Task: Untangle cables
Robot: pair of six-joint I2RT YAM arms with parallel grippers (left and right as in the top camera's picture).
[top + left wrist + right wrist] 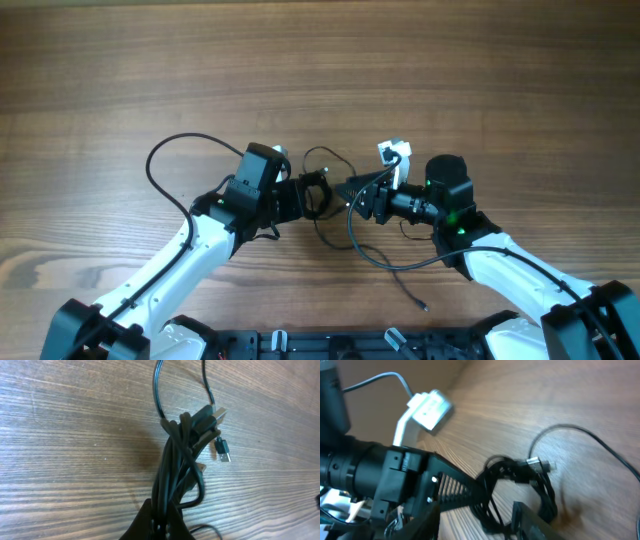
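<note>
The cables (322,190) are a bundle of thin black cords at the table's middle, between my two grippers. My left gripper (308,196) is shut on the bundle (181,460), which runs up from the jaws (161,522). Two small plug ends (223,451) stick out at its far end. My right gripper (348,196) faces the left one. Its fingers (477,515) are apart, with strands of the bundle (495,480) lying ahead of them. A metal-tipped plug (539,464) pokes out of the bundle. One loose cord (405,285) trails toward the front edge.
The wooden table (320,60) stretches away behind the arms. The left arm's thicker black wire (160,165) loops out on the left. A white connector (392,152) sits on the right arm's wrist. The left arm's body (365,467) fills the right wrist view's left side.
</note>
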